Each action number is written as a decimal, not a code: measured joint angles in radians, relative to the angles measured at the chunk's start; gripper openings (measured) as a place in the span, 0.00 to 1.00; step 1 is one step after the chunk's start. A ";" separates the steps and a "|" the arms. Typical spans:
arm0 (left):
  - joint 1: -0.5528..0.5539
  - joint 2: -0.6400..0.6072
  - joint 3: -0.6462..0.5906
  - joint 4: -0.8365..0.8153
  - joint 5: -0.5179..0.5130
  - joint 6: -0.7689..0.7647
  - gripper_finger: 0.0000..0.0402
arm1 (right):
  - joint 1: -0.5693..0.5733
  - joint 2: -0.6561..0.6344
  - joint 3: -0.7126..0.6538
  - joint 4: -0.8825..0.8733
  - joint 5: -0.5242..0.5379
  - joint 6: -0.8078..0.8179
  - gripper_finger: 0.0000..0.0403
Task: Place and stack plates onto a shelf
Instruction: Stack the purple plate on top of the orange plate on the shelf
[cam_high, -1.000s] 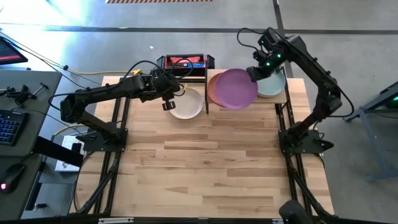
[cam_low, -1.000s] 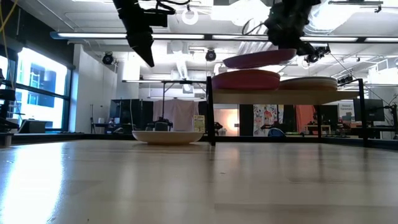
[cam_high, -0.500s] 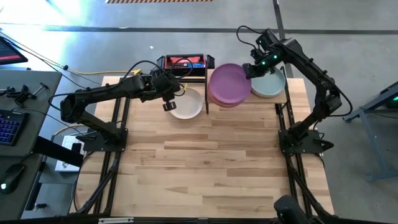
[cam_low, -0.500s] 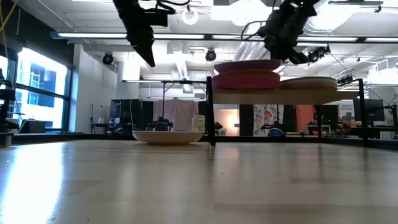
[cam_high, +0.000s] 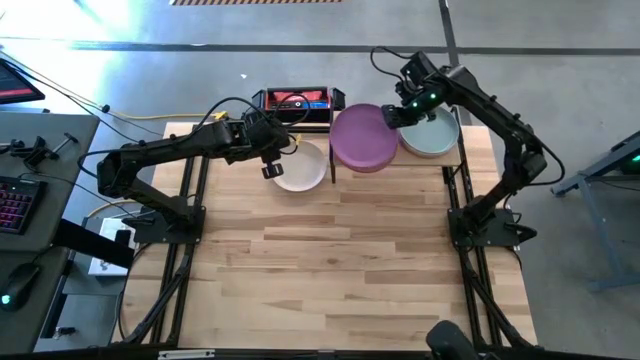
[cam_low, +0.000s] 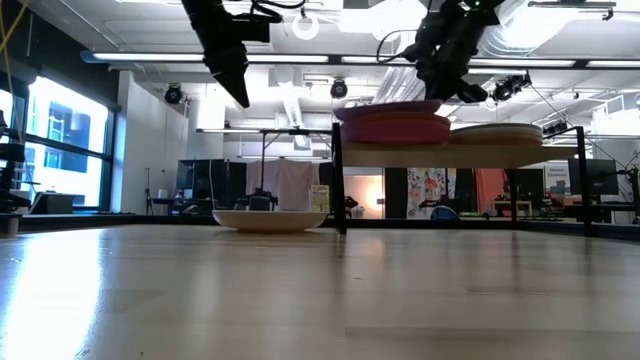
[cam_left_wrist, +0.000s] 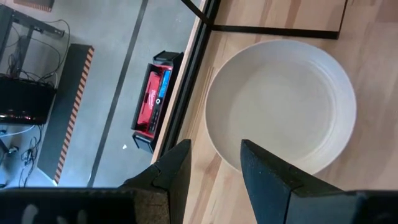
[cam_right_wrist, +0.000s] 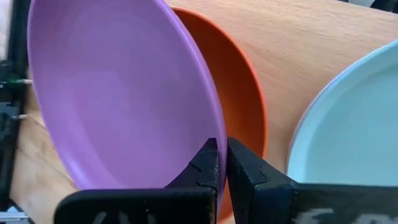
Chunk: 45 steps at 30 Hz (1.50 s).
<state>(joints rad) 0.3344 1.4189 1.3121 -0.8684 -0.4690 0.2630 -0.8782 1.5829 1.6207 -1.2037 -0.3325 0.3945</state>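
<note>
Your right gripper (cam_right_wrist: 221, 163) pinches the rim of the round matte purple plate (cam_high: 364, 138), which sits on the orange plate (cam_right_wrist: 239, 106) on the light-wood shelf (cam_high: 455, 158) — release only once it lies level. Your left gripper (cam_left_wrist: 213, 163) hovers, fingers apart, above the cream-white plate (cam_high: 300, 167) on the surface.

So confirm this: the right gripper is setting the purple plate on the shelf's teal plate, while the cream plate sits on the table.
Not the teal plate: the high view shows the right gripper setting the purple plate on the shelf's orange plate. The cream plate does sit on the table.
</note>
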 joint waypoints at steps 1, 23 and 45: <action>0.000 0.000 0.000 0.000 0.000 0.000 0.31 | 0.004 0.007 0.000 -0.002 0.009 0.001 0.00; 0.000 0.000 0.000 0.000 0.000 0.002 0.31 | 0.022 0.045 0.000 -0.022 0.039 -0.013 0.01; 0.000 0.000 0.000 0.000 0.000 0.000 0.31 | 0.021 0.045 0.000 -0.117 0.009 -0.063 0.23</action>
<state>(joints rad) 0.3344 1.4189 1.3121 -0.8688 -0.4694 0.2630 -0.8570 1.6279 1.6207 -1.3212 -0.3231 0.3319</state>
